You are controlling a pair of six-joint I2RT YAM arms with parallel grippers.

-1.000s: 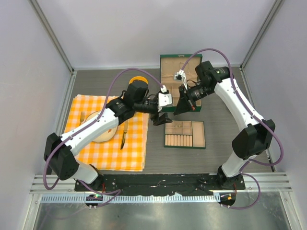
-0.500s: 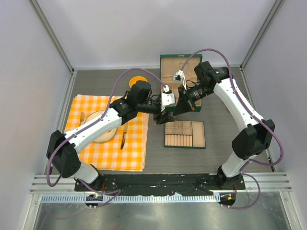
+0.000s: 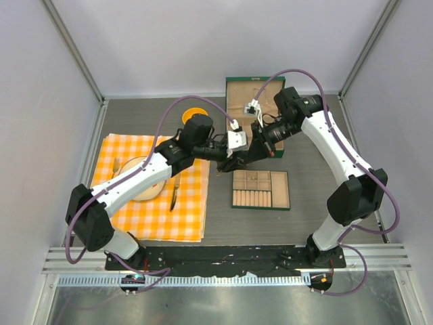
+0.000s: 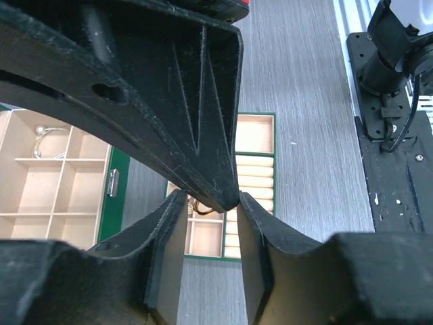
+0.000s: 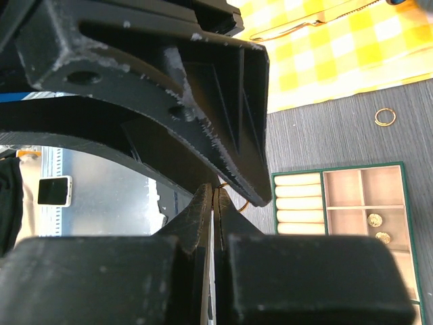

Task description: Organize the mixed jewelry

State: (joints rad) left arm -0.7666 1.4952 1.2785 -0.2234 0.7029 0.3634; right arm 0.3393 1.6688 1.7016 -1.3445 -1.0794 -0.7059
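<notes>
My right gripper (image 3: 245, 158) is shut on a thin golden-looking wire hoop (image 5: 238, 201), held high above the left end of the small green compartment tray (image 3: 260, 208). In the right wrist view its fingers (image 5: 214, 193) are pressed together on the wire. My left gripper (image 3: 233, 162) is open, and its two fingers (image 4: 211, 203) stand either side of the right gripper's tip and the hoop (image 4: 199, 210). A small gold ring (image 5: 385, 116) lies on the table near the cloth. Two tiny gold beads (image 5: 374, 219) sit in a tray compartment. A silvery curved piece (image 4: 46, 137) lies in the large box.
The large open green box (image 3: 228, 95) stands behind the grippers. An orange-check cloth (image 3: 155, 203) on the left carries a plate (image 3: 139, 181) and a knife (image 3: 173, 193). An orange bowl (image 3: 195, 114) stands behind it. The tray's roll cushions (image 5: 298, 203) lie below the grippers.
The left gripper has moved right and closed in on the right gripper's tip, now straddling it. The right arm has barely moved.
</notes>
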